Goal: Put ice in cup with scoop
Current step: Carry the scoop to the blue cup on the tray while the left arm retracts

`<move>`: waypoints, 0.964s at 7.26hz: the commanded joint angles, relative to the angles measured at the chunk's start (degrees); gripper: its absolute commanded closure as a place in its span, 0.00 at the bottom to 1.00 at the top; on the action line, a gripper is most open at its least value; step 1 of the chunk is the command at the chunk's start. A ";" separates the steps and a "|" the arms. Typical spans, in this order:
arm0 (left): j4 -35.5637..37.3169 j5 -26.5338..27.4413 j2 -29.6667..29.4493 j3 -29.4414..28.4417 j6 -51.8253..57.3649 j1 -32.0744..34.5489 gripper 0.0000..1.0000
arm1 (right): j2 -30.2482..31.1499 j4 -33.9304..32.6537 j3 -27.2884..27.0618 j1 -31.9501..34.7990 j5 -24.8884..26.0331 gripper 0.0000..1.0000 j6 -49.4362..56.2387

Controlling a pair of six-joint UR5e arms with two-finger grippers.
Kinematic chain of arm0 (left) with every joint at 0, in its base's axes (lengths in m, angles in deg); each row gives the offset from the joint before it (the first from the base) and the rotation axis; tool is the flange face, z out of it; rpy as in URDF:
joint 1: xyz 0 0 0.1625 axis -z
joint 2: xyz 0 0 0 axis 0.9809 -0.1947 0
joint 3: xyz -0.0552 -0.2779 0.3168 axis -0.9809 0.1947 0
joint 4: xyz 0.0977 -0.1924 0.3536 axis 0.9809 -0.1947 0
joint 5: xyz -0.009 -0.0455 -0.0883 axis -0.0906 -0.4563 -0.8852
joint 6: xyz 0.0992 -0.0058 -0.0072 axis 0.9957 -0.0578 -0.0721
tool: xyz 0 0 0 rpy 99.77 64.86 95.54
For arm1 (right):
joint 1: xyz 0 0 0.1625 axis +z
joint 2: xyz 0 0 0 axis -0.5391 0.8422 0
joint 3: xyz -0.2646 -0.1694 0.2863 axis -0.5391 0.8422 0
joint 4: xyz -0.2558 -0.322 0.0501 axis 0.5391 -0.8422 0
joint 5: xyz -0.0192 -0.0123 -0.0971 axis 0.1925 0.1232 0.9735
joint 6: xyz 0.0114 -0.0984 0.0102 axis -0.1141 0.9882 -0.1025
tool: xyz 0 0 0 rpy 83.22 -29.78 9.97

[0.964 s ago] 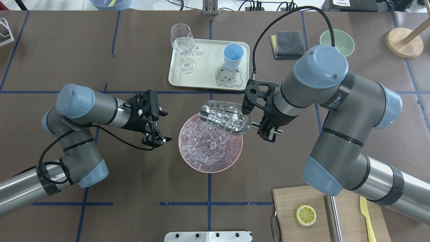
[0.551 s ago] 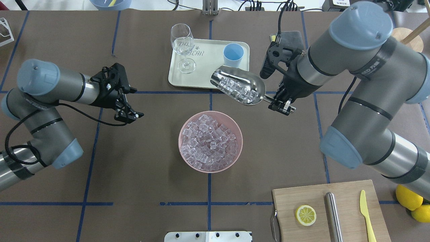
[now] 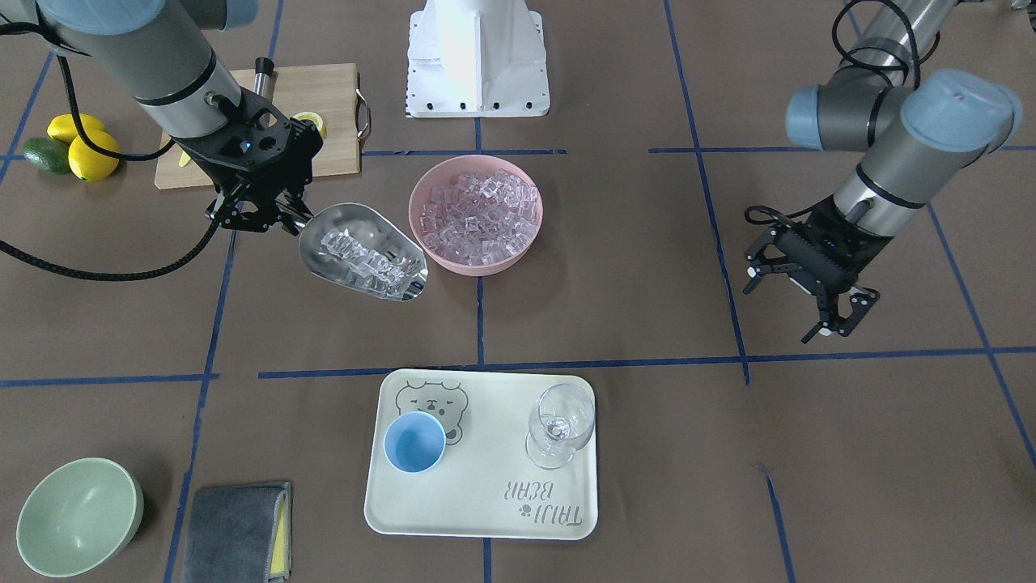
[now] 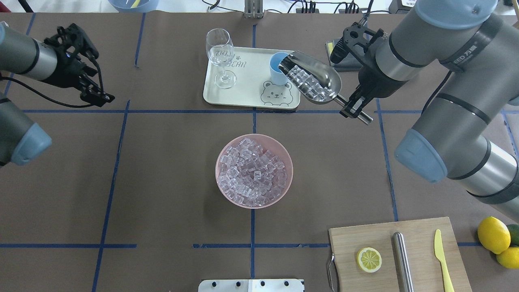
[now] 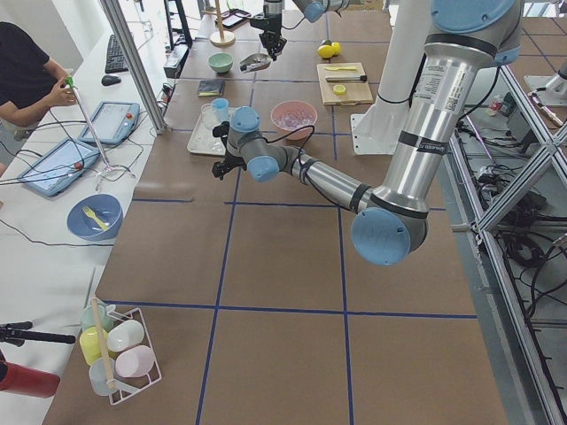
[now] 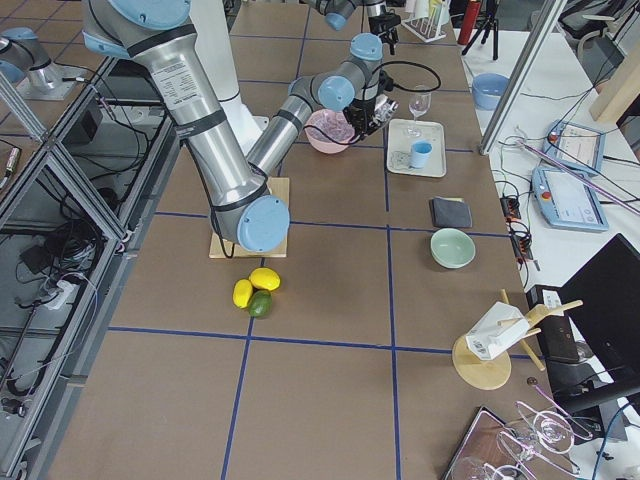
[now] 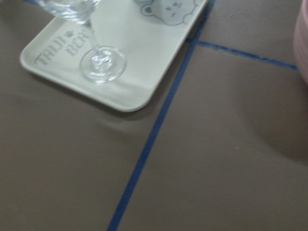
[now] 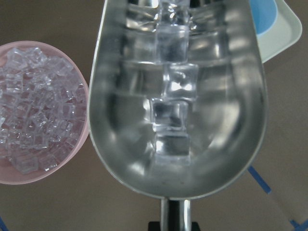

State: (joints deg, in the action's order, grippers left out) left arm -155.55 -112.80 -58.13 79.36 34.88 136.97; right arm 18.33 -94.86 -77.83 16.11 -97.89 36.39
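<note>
Right gripper [image 4: 357, 106] was clamped on the scoop [image 4: 320, 81] handle; left gripper [image 3: 838, 317] hung with fingers apart. Scoop was held high, still short of the cup [image 4: 277, 67], ice [image 4: 307, 83] loaded. Risk: the mouth looked wider than the cup, so a fast tilt would likely dump cubes onto the tray [image 4: 243, 85].

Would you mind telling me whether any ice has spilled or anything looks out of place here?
Nothing stands out. The ice sits only in the scoop and the pink bowl, none loose on the table; the cup and wine glass stand upright on the tray.
</note>
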 commanded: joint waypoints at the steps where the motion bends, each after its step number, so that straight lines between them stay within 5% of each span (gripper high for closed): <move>1: 3.96 -2.83 3.55 0.80 -0.12 6.64 0.00 | -0.55 -5.68 0.41 0.57 0.34 1.00 -5.12; 4: 6.31 -2.74 5.68 0.28 -0.30 10.44 0.00 | -9.40 -8.69 9.52 0.84 0.00 1.00 -12.66; 6: 19.29 -2.91 3.67 2.20 -0.39 15.43 0.00 | -11.44 -8.52 14.63 0.84 -0.01 1.00 -12.86; 7: 19.51 -2.83 3.57 2.64 -0.30 17.80 0.00 | -12.75 -8.51 17.78 0.66 0.08 1.00 -12.87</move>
State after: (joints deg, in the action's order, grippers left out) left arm -138.78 -115.64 -54.08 81.23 34.53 151.87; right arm 7.13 -103.41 -63.75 16.90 -97.90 23.75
